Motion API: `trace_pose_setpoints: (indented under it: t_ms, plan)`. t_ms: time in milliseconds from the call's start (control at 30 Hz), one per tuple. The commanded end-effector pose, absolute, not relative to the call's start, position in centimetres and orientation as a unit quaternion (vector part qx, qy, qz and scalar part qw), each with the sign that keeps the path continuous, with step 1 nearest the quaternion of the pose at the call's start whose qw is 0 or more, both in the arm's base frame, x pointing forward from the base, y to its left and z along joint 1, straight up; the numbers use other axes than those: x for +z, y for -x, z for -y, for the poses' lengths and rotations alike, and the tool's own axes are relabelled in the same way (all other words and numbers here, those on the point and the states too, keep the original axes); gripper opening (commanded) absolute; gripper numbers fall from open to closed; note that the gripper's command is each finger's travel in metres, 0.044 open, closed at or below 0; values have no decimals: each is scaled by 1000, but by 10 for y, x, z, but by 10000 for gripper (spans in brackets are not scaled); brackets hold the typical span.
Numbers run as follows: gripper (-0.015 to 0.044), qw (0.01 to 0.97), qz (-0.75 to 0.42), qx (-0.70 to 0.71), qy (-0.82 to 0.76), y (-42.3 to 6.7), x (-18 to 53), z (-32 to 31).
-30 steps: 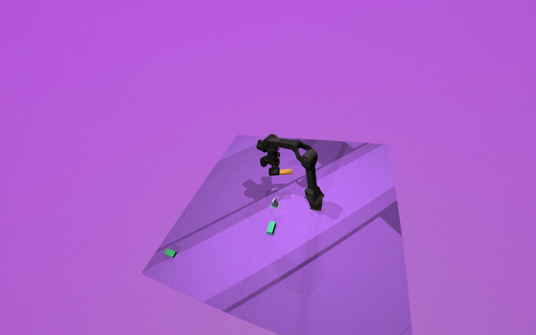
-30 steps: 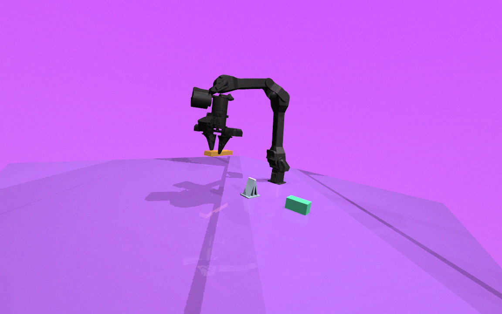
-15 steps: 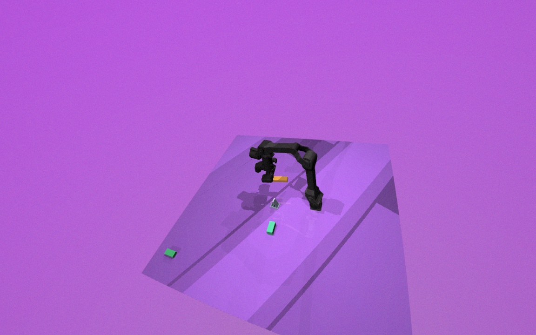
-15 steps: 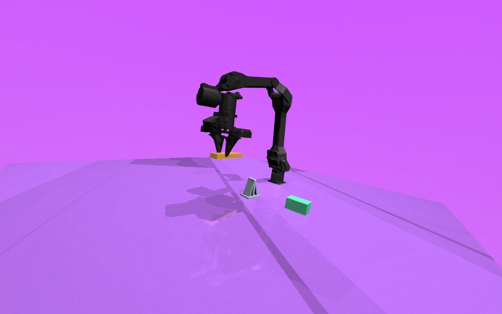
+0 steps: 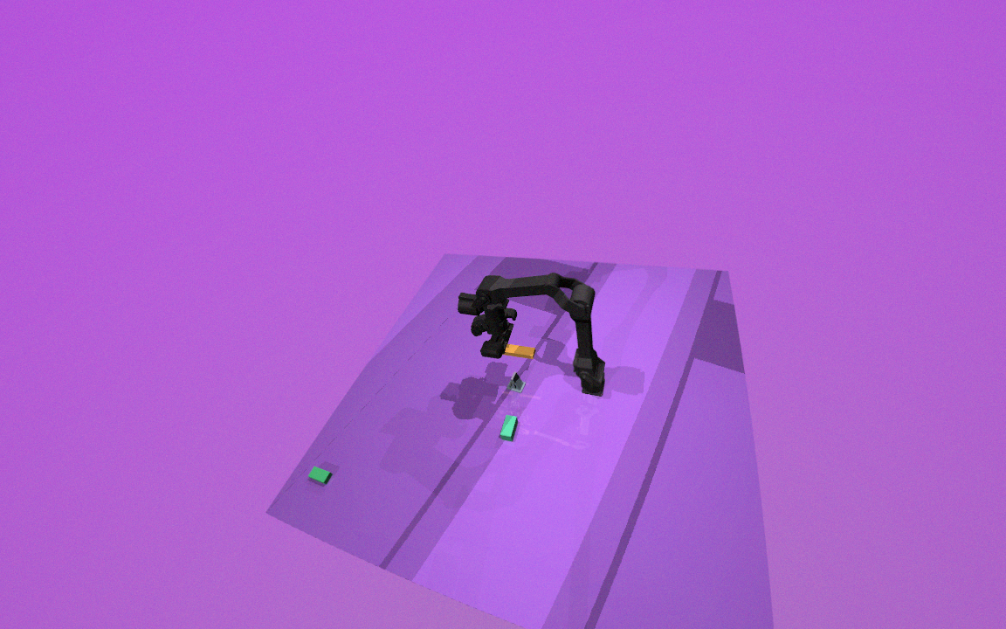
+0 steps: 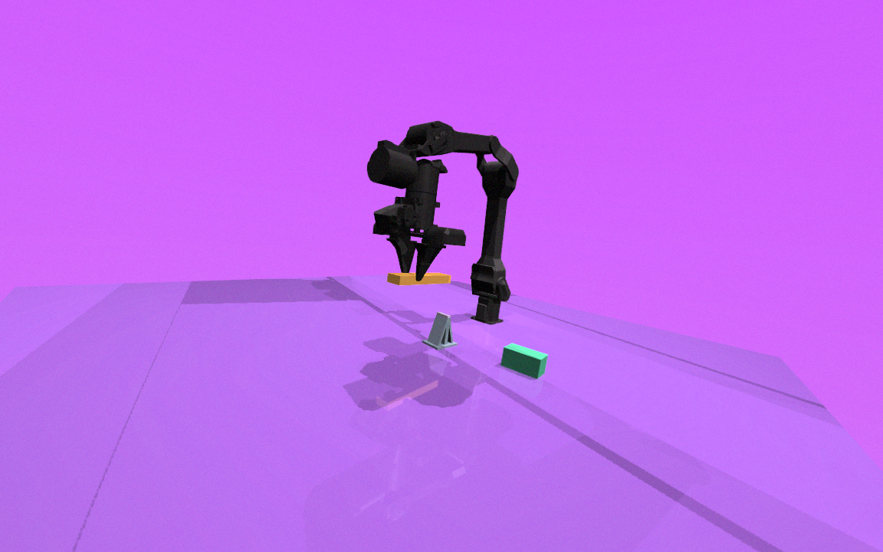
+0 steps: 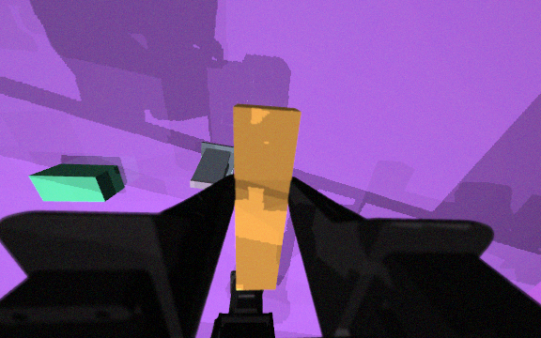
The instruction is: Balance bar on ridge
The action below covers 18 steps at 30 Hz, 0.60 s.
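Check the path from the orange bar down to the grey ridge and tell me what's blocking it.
Nothing visible blocks it. The tool holds the orange bar in the air above the table, and the grey ridge stands below and nearer the camera with only open space between. The green block sits off to one side of the ridge, apart from it.

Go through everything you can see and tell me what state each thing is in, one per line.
gripper: shut on the orange bar, fingers pointing down.
orange bar: held level in the air, clear of the table, not yet on the ridge.
grey ridge: upright on the table, nothing resting on it.
near green block: lying on the table beside the ridge, untouched.
far green block: lying near the table's corner, apart from everything else.
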<state>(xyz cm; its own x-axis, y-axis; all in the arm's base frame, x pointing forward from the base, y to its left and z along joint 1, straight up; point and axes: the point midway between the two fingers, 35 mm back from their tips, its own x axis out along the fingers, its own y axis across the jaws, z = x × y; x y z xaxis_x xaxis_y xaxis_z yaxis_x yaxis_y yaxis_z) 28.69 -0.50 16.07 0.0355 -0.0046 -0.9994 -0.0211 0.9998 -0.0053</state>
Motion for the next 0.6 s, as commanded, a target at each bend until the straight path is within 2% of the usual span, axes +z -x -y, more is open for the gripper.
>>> trace_pose_setpoints:
  t_ms: [0,300,567]
  plan:
    - [0,718,-696,-5,-6,-282,160,-12]
    - [0,717,-696,-29,-33,-275,161,-44]
    - [0,717,-696,-33,-37,-274,157,-48]
